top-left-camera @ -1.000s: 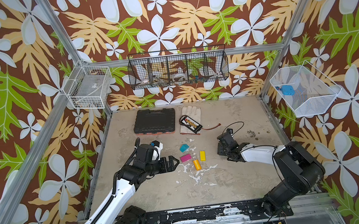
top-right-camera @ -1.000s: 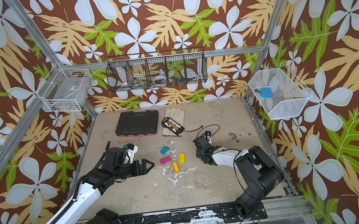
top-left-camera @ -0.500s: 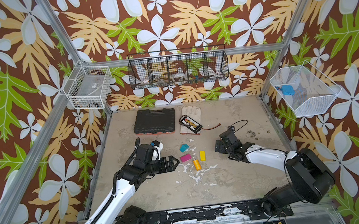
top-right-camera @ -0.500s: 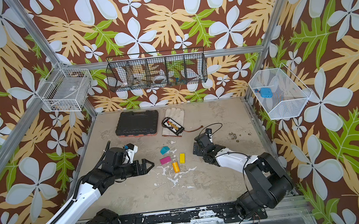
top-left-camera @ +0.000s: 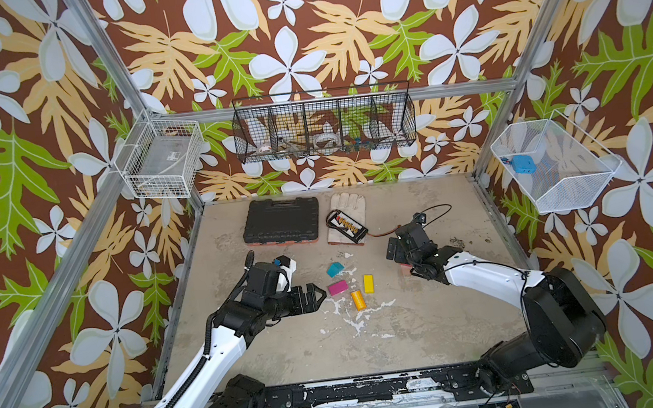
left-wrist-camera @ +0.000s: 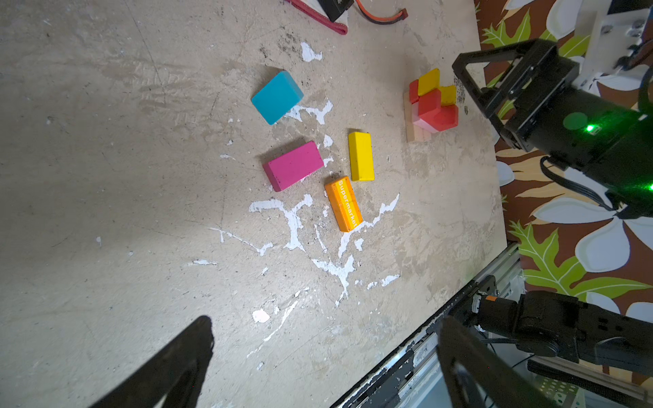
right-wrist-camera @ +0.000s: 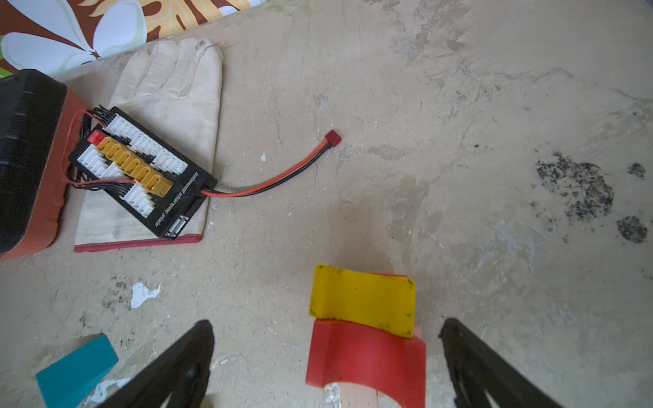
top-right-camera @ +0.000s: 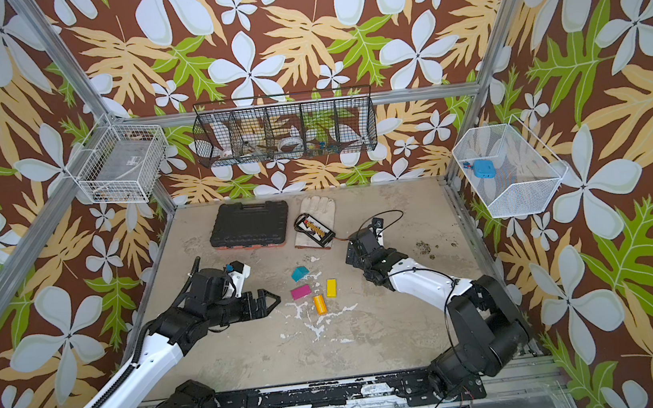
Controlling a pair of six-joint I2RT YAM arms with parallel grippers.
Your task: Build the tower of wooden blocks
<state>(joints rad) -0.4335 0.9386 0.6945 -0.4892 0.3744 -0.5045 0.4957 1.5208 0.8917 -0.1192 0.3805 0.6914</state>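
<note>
Right wrist view: right gripper (right-wrist-camera: 325,323) spread wide, tower (right-wrist-camera: 365,356) between its fingers, clear of both.
Left gripper (left-wrist-camera: 325,321): also spread, magenta block (left-wrist-camera: 293,165) just ahead of its tips.
Handling: light, stiff painted wood, probably slick; pinch the long flat sides.

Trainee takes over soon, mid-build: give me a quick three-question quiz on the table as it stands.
1. True or false: the left tool holds the magenta block.
2. How many others lie loose with it, off the tower?
3. Which colour tops the tower? A teal, B yellow, C magenta.
Key: 1 false, it is open and empty. 2 three: teal block, yellow block, orange block. 3 B.
</note>
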